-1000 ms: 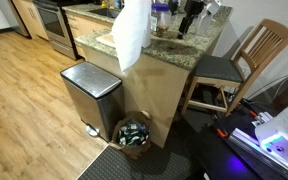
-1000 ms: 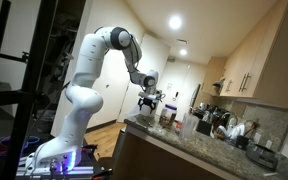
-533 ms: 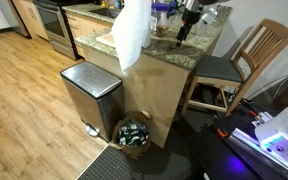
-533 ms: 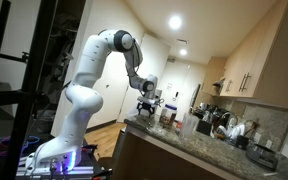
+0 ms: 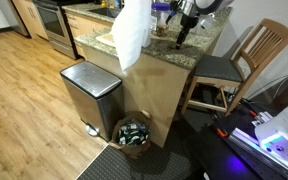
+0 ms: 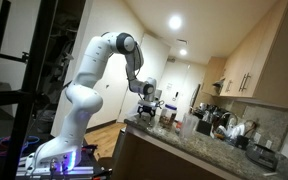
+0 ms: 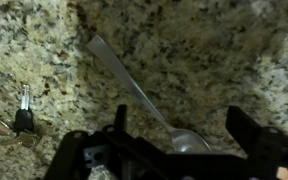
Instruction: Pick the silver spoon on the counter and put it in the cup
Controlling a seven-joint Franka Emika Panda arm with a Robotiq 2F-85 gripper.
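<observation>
**Wrist view.** The speckled brown-grey granite tabletop fills the frame. At the left lies a bunch of keys. At the centre the silver spoon lies flat on the stone, well apart from the keys, with its handle towards the upper left and its bowl at the lower right. The gripper hangs over the bowl end. Its jaws are spread wide, one on each side of the spoon, and hold nothing.

**Exterior view.** From left to right:
- a steel stove stands at the far left;
- a steel pedal bin stands on the wood floor;
- a brown paper bag sits just beside the bin, against the island's tan side;
- the gripper points down at the tabletop;
- a wooden chair stands to the right.

**Exterior view.** The white arm reaches right from its base. The gripper is over the near left end of the tabletop. The containers to its right stand on the tabletop. Wall cabinets hang at the far right.
</observation>
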